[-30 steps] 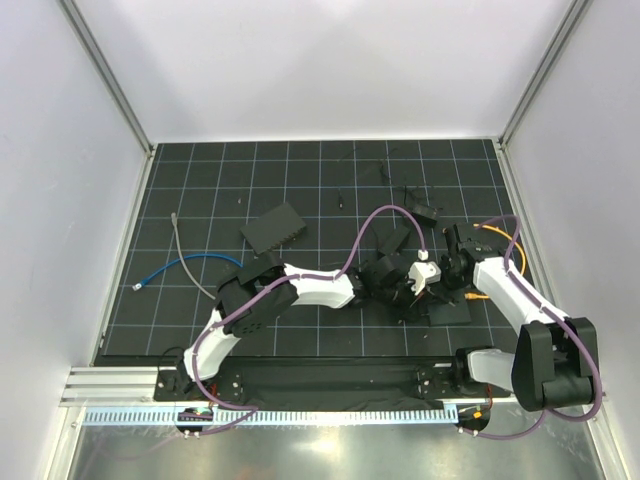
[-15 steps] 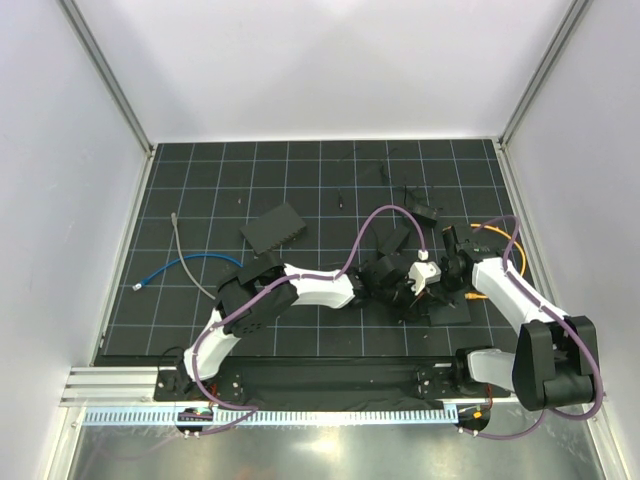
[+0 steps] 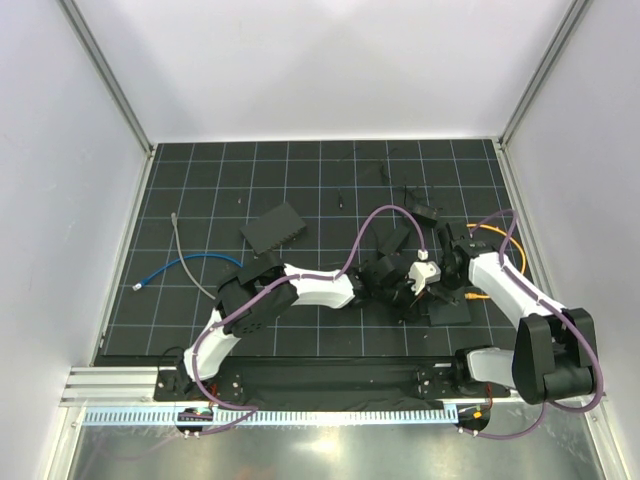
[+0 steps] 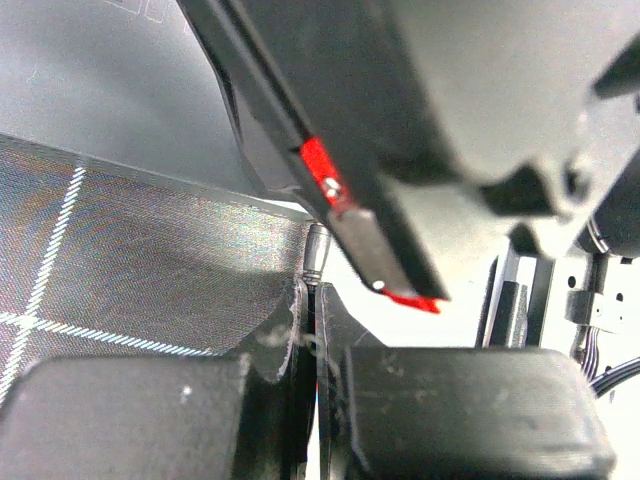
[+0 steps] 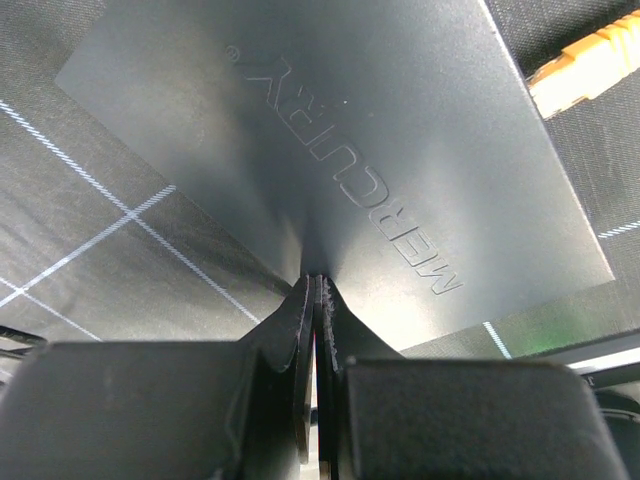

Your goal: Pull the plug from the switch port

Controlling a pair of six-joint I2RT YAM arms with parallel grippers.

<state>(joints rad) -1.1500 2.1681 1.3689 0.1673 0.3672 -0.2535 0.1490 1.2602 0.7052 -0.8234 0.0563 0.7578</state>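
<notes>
Plug (image 5: 588, 62) apart from closed right gripper (image 5: 315, 287), upper-right.

Blue cable (image 3: 160, 272) crossing grey cable (image 3: 180, 238), left side of black gridded mat (image 3: 300, 170), flat black box (image 3: 273, 227) nearby

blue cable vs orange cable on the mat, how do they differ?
Place: the blue cable lies at the left of the mat; the orange cable sits at the right. Shape: the blue cable runs in a shallow arc; the orange cable curves by the right arm, partly hidden. Both are thin and rest on the mat.
</notes>
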